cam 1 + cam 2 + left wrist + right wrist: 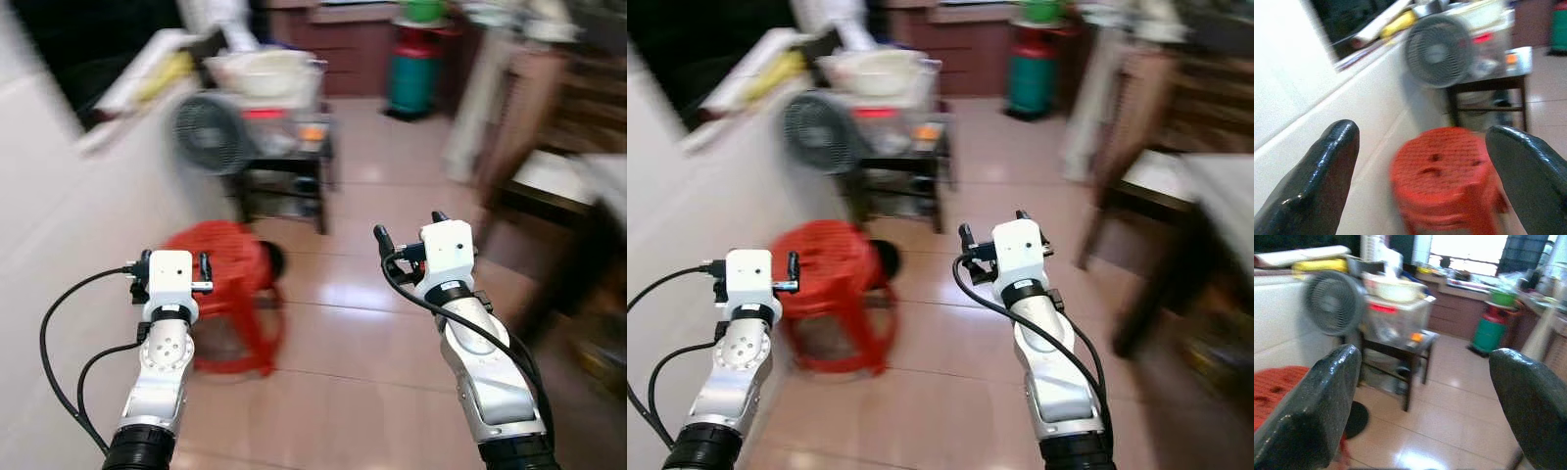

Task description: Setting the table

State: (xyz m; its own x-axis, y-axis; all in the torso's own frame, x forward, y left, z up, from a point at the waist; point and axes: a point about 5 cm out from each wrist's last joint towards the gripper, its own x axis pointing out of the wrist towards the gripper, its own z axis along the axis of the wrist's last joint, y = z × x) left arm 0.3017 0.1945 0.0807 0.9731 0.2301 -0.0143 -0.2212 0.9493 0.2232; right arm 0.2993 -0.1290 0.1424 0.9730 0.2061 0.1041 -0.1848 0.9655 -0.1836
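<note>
1. We are walking across a tiled floor (372,343) with both arms held forward; the head views are blurred, so we judge we are on the move.
2. Our left pincer (1425,161) is spread wide with nothing between its fingers (1317,181). It hovers on the left, above a red plastic stool (225,294) that stands on the floor against the white wall (59,225).
3. Our right pincer (1425,401) is likewise wide open and has hold of nothing. It is raised on the right, pointing across open floor toward the far side of the room.
4. Far left, a round fan (209,132) stands beside a small dark side table (284,171) that carries a clear box with a pale bowl (263,70) on top. Farther off is a green gas cylinder (411,78) near brown cabinets (343,44).
5. On the right, a dark-legged counter (1215,196) with a pale top reaches into view; it may be the one to set, though blur leaves us unsure.
6. As for progress: we make out no plates, cups or cutlery in either pincer or laid on that counter. We judge the task has barely begun, with the fetching and placing all left to do.
</note>
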